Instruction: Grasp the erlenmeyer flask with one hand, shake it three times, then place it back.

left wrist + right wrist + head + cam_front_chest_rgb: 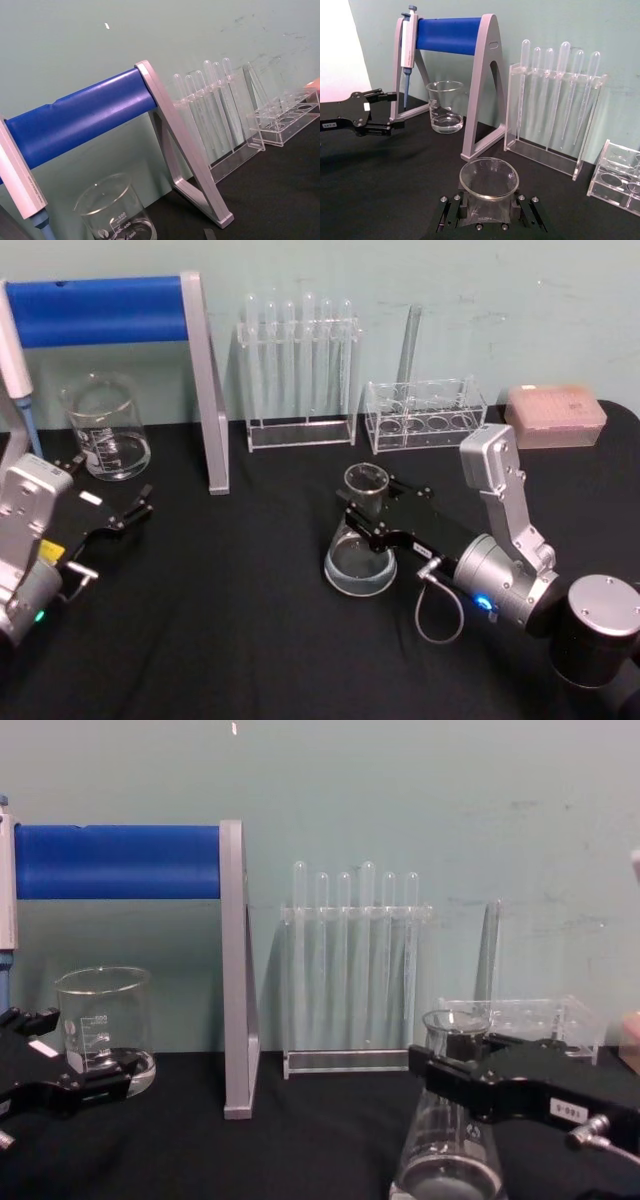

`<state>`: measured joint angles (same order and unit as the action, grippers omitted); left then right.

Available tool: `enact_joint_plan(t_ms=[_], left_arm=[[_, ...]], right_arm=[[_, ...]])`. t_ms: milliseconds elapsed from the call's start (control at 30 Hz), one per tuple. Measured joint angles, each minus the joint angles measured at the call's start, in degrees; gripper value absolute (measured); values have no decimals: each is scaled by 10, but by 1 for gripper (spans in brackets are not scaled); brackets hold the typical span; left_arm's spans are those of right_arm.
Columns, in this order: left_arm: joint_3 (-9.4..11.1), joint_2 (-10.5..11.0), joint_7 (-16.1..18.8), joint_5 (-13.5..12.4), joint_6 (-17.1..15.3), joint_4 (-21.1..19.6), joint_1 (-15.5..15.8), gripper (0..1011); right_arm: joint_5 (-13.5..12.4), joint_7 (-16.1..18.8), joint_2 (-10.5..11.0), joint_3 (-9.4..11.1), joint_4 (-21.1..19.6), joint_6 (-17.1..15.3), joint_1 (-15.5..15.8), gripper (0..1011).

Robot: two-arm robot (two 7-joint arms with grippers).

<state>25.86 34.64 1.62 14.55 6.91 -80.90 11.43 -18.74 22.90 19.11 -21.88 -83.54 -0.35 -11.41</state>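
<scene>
Right tool (368, 517) pinches erlenmeyer flask (360, 545) above black table (250, 620); teal wall (450, 300) behind.

Black table (250, 640) with flask (360, 540), beaker (105, 428)

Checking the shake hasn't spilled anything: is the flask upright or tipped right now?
Upright. The erlenmeyer flask is held base-down just above the black table, rim level, the right gripper around its neck.

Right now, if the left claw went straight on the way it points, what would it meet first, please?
Probably the beaker: the left claw, open and well above the table, points toward it and the pipette stand. Depth is unclear, so it might pass beside the glass.
</scene>
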Motion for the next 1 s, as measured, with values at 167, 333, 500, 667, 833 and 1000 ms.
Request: enact_joint_plan(t_ms=[167, 333, 500, 667, 833, 1000], left_arm=[[0, 0, 0, 0, 0, 0, 0, 1001], [0, 0, 0, 0, 0, 0, 0, 1001], [0, 0, 0, 0, 0, 0, 0, 1001], [0, 0, 0, 0, 0, 0, 0, 1001], [0, 0, 0, 0, 0, 0, 0, 1001], [0, 0, 0, 0, 0, 0, 0, 1001]], right_arm=[[1, 1, -1, -2, 3, -1, 0, 456], [1, 1, -1, -3, 4, -1, 1, 456], [1, 2, -1, -4, 5, -1, 2, 456], [5, 1, 0, -5, 4, -1, 3, 456], [5, 0, 0, -5, 4, -2, 3, 456], [5, 0, 0, -5, 4, -2, 3, 456]])
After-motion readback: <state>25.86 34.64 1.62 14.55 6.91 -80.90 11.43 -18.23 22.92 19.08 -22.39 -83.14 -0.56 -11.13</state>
